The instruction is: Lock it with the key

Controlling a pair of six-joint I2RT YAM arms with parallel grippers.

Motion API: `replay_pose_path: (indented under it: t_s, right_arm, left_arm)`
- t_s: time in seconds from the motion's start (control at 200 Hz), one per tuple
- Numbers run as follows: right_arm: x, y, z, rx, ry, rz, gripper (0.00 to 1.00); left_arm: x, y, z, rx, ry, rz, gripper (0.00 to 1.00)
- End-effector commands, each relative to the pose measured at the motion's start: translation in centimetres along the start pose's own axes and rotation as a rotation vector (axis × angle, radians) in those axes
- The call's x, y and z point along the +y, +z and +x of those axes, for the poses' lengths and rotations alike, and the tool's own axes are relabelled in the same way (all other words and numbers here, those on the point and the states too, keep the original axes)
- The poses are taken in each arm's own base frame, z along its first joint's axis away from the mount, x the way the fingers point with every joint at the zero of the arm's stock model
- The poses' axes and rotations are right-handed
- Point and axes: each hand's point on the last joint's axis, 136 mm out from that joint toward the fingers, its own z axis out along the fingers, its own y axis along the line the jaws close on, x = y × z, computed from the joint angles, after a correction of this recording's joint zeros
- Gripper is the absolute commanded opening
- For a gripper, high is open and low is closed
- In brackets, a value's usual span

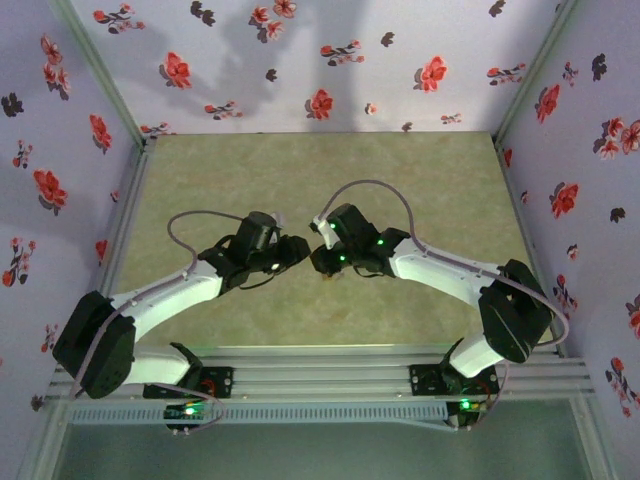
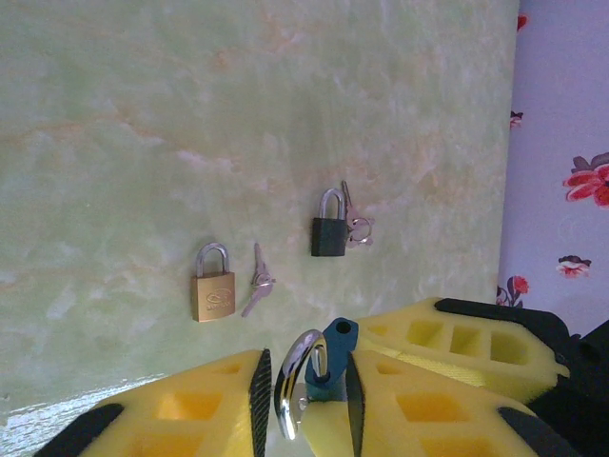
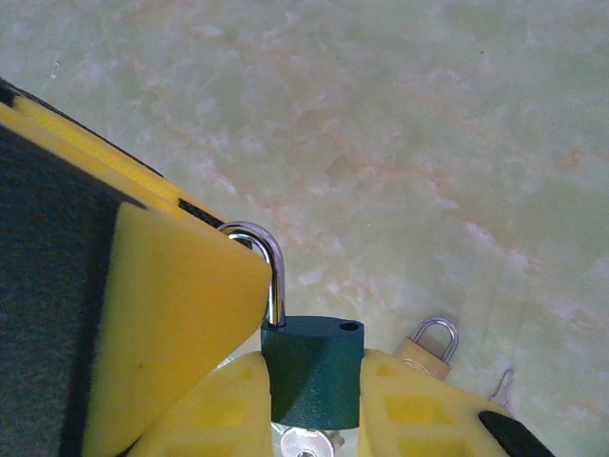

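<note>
Now 3 padlocks: brass [image 2: 213, 284], dark [image 2: 329, 224], teal [image 3: 312, 371] gripped.

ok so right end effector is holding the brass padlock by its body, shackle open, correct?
Not quite: the right end effector holds the green padlock by its body, shackle open. The brass padlock lies on the table beyond it. The right wrist view shows this.

counter [image 2: 143, 114]: pale green, marbled
lower centre: brass padlock [image 2: 213, 283], lying flat, key [image 2: 257, 286] just right of it
centre right: dark padlock [image 2: 329, 227], keys [image 2: 359, 228] touching it
</note>
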Motion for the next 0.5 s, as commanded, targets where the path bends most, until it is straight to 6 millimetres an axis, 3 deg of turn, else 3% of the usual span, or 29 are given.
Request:
replay_pose_path:
  t_s: [0.0,0.5]
  right_arm:
    - [0.95,-0.52,-0.37,-0.025,-0.008,-0.032,0.20]
    - [1.01,-0.26,-0.21,-0.018,-0.005,-0.039,0.20]
  left_arm:
    - [-0.05,0.11,0.40,0.011,0.009,0.008,0.27]
    - [0.38,-0.80,-0.36,-0.026,0.017,-0.021,0.23]
